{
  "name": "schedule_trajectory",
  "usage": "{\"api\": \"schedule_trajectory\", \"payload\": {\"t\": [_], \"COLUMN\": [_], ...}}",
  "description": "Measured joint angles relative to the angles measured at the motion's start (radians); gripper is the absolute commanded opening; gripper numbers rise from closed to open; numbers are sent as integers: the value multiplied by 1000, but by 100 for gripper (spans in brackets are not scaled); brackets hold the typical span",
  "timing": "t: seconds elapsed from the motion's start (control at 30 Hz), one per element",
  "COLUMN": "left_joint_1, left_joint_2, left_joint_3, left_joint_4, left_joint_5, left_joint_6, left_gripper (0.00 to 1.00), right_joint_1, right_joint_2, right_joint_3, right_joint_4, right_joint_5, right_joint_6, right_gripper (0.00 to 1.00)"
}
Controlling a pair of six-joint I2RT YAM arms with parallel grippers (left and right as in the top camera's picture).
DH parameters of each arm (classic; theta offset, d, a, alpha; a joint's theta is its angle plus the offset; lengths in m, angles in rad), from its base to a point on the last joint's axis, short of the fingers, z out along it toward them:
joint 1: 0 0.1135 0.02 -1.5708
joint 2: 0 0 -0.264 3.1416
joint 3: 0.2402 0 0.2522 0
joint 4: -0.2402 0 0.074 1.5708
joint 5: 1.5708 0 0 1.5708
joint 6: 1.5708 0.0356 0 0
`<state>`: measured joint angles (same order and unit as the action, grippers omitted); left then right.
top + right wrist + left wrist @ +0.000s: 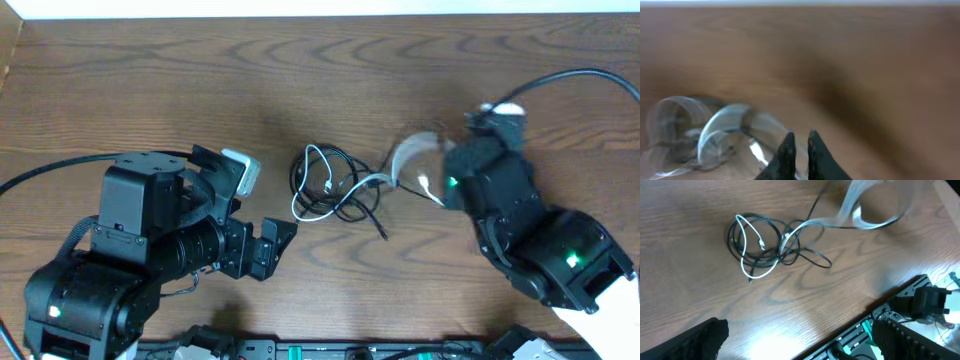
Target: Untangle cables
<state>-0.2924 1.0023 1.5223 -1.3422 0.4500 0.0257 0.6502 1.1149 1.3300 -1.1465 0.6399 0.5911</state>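
The thin black cord [345,205] and the thin white cord [318,160] lie in one tangled coil at the table's middle; the tangle also shows in the left wrist view, black cord [733,236] and white cord [746,236]. My right gripper [432,186] is just right of the tangle and shut on the white cord, whose lifted stretch is motion-blurred [408,155] [854,204]. In the right wrist view the fingers [799,142] are nearly together beside the blurred white loop [715,131]. My left gripper [272,243] [800,340] is open and empty, below and left of the tangle.
The brown wooden table [330,70] fills the view. Thick black leads run from the grippers to the far left [50,170] and upper right [570,75]. A black rail with green parts [860,332] lines the table's front edge.
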Motion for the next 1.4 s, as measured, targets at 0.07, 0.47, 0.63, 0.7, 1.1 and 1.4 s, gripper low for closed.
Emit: {"api": "schedule_trajectory", "payload": {"t": [0.07,0.47,0.63,0.7,1.1,1.4], "left_joint_1": [0,0,0,0,0,0], "left_joint_2": [0,-2,-12,-14,-36,-35], "left_joint_3": [0,-1,9,34,51,51], "left_joint_4": [4,-5,0,2,-11,-34], "left_joint_5": [0,43,61,66,68,68], "left_joint_6": [0,5,8,8,8,8], "left_gripper": [98,98,98,98,98,98], "right_joint_1": [-35,-60,-59,-59,47,61], "right_joint_2": [0,164,385,458,745,795], "right_joint_3": [-2,-2,-2,-2,-3,-3], "right_joint_4": [-43,71,15,10,56,170], "right_joint_5": [45,-726,-758,-778,-936,-940], "right_joint_6": [91,-518,-602,-632,-838,-798], "right_gripper": [44,99,99,99,63,11]}}
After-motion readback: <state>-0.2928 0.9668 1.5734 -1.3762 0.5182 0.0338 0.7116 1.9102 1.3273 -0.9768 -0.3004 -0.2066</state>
